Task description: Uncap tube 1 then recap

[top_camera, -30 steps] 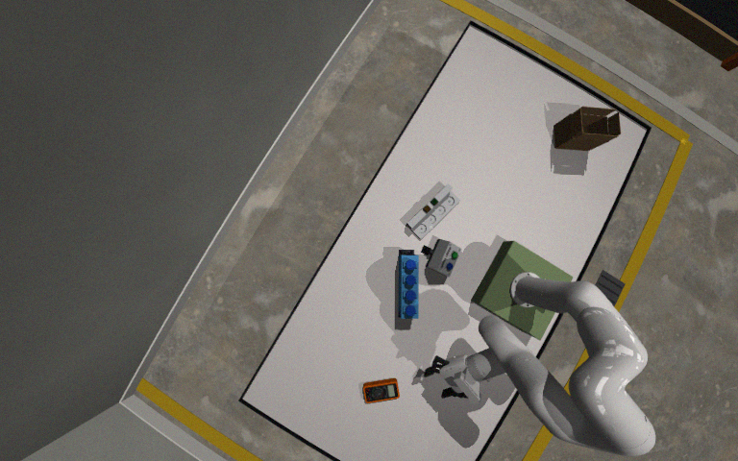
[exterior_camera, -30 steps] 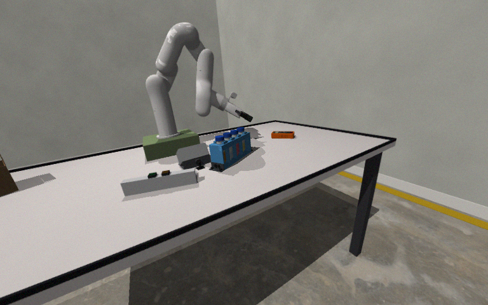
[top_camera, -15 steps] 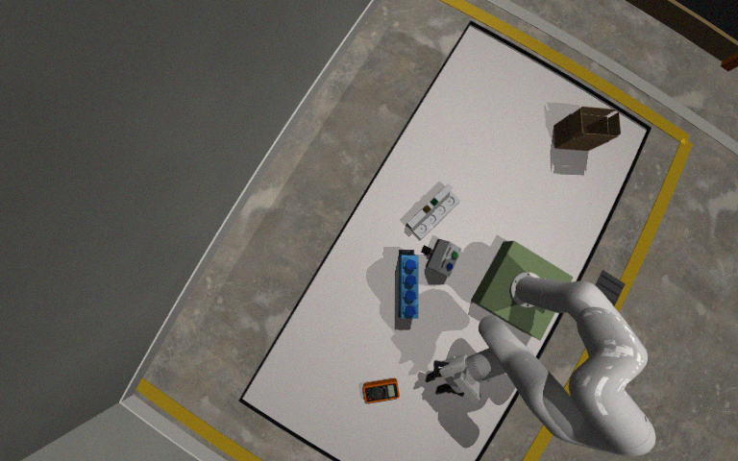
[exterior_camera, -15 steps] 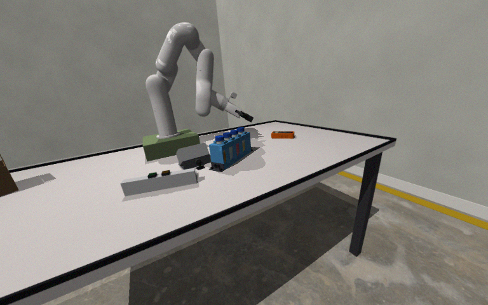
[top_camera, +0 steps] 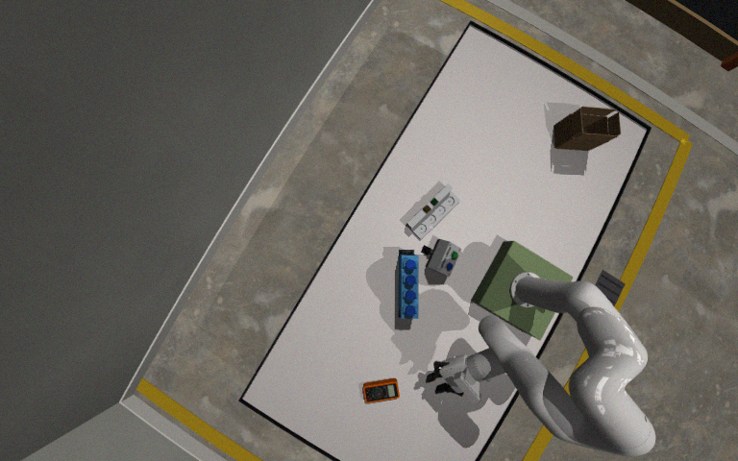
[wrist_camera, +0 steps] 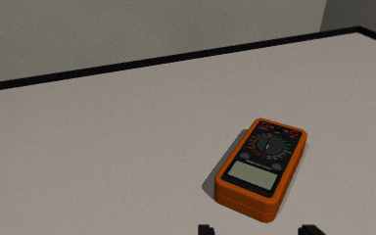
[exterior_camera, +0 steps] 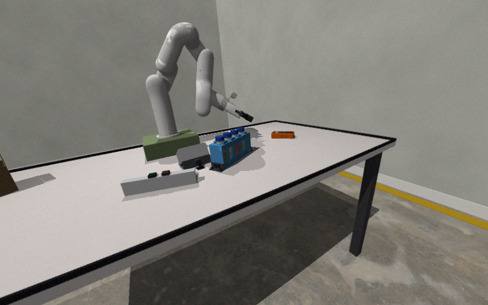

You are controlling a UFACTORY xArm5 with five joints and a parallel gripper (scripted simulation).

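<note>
In the top view the counter (top_camera: 489, 109) runs diagonally from the lower left to the upper right of the frame. Near its middle stands the decapping station (top_camera: 407, 288) with four capped tubes in a row. Just to its upper right sits the key housing (top_camera: 443, 256), and above that lies the cap tray (top_camera: 432, 211). Right of the housing is the arm's base block (top_camera: 501, 272), at the counter's right edge. An open box (top_camera: 586, 128) stands well apart in the upper right corner. A multimeter (top_camera: 381, 390) lies low in the frame, below the station, with the gripper (top_camera: 439, 380) hanging just to its right, above the counter.
</note>
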